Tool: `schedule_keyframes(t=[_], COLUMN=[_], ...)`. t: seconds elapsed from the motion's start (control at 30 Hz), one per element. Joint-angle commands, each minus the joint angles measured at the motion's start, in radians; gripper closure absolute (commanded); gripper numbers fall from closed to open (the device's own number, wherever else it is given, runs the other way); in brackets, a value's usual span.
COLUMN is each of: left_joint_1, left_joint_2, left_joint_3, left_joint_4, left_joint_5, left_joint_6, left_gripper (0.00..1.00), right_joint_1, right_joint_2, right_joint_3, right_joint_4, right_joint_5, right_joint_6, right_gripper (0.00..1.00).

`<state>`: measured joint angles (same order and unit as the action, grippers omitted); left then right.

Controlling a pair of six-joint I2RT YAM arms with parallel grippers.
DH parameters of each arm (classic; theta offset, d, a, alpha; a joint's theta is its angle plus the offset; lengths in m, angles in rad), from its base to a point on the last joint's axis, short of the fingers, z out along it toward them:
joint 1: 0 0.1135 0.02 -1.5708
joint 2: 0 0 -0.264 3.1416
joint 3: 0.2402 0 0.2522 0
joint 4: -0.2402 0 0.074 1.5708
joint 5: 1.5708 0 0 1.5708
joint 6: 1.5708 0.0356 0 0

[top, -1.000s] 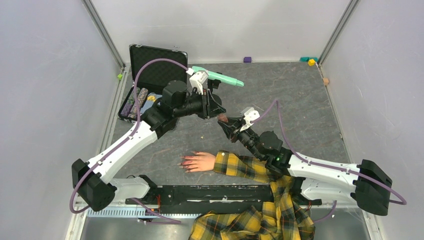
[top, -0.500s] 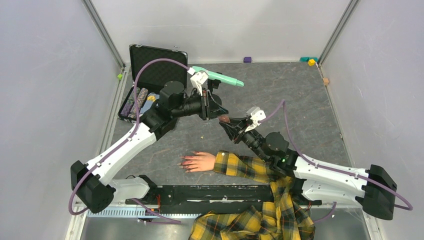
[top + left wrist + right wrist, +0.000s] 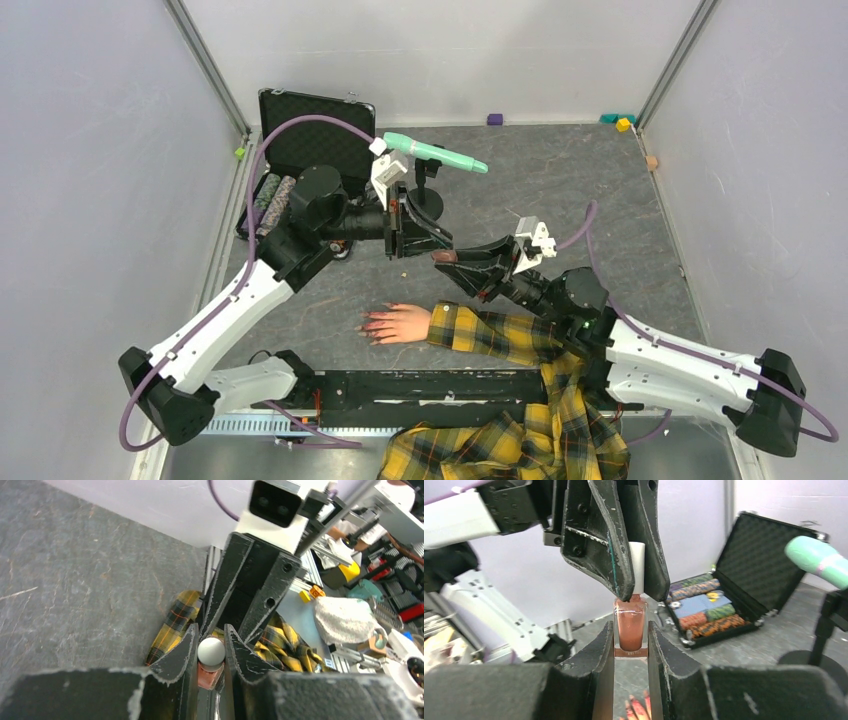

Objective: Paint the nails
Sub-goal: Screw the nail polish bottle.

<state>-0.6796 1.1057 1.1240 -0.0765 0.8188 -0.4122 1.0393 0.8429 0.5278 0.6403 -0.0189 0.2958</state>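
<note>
A small polish bottle point(image 3: 446, 256) with brownish-pink fluid hangs in the air between both grippers. My right gripper point(image 3: 630, 629) is shut on its glass body point(image 3: 630, 622). My left gripper point(image 3: 210, 641) is shut on its white cap point(image 3: 211, 651), meeting the right one tip to tip. Below them the pale mannequin hand point(image 3: 403, 322) lies flat on the mat, its yellow plaid sleeve point(image 3: 495, 335) running to the right. The red nails point(image 3: 370, 325) point left; a few of these nails point(image 3: 639, 707) show under the bottle in the right wrist view.
An open black case point(image 3: 300, 165) holding poker chips lies at the back left. A mint-green tool on a black stand point(image 3: 432, 155) stands behind the grippers. Small coloured blocks point(image 3: 620, 122) sit along the back wall. More plaid cloth point(image 3: 500, 445) hangs over the near edge.
The left gripper's jaws have narrowed onto the white cap. Both grippers and the bottle have shifted slightly nearer, and the right arm has swung to the right.
</note>
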Motion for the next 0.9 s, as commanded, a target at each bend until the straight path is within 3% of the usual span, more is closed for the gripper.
schedule_keyframes(t=[0.0, 0.27, 0.43, 0.53, 0.77, 0.87], left_joint_1=[-0.044, -0.099, -0.118, -0.120, -0.118, -0.117], left_joint_2=[-0.037, -0.072, -0.079, -0.084, -0.089, -0.108], left_joint_3=[0.003, -0.027, -0.030, -0.029, 0.040, 0.056], left_joint_4=[-0.075, -0.026, -0.019, -0.014, -0.081, -0.119], left_joint_5=[0.207, 0.263, 0.251, 0.210, 0.033, -0.088], left_joint_6=[0.070, 0.079, 0.079, 0.078, 0.131, 0.170], left_gripper=[0.98, 0.98, 0.97, 0.79, 0.01, 0.00], right_joint_1=[-0.015, -0.022, -0.023, -0.022, -0.022, -0.022], right_joint_2=[-0.027, -0.012, -0.002, 0.007, -0.013, -0.038], right_joint_3=[0.010, 0.005, 0.013, 0.025, 0.044, 0.048], right_joint_4=[0.220, 0.357, 0.350, 0.333, 0.236, 0.173], right_joint_5=[-0.138, -0.270, -0.281, -0.294, -0.293, -0.255], right_joint_6=[0.082, 0.178, 0.177, 0.162, 0.097, 0.056], right_gripper=[1.00, 1.00, 1.00, 1.00, 1.00, 1.00])
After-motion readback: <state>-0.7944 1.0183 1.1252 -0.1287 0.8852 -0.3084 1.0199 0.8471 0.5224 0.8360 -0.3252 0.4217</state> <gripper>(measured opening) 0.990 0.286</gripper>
